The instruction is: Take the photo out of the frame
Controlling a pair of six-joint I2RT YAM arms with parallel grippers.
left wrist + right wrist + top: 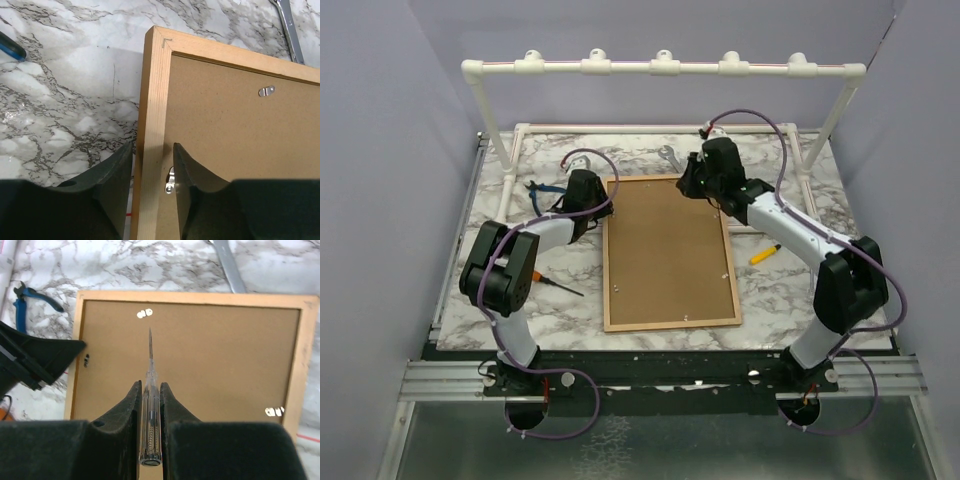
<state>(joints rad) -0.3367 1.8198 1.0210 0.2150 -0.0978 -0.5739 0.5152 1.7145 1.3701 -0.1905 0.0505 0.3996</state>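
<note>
The frame [606, 262] lies face down on the marble table, its brown backing board [670, 250] up; the photo is hidden under the board. My left gripper [603, 208] is open, its fingers either side of the frame's left wooden border [152, 100] near the far-left corner, beside a metal clip [171, 182]. My right gripper [692, 185] is shut on a clear-handled screwdriver [150, 410], held above the board [200, 355]. Its blade points toward a clip [145, 314] at the far edge. The left gripper's black body [40, 360] shows at the left of the right wrist view.
A white pipe rack [660, 68] spans the back. A steel wrench [670, 155] lies beyond the frame's far edge. Blue pliers [545, 190] lie at the left, an orange-handled screwdriver [560, 287] at the near left, and a yellow-handled tool [765, 254] right of the frame.
</note>
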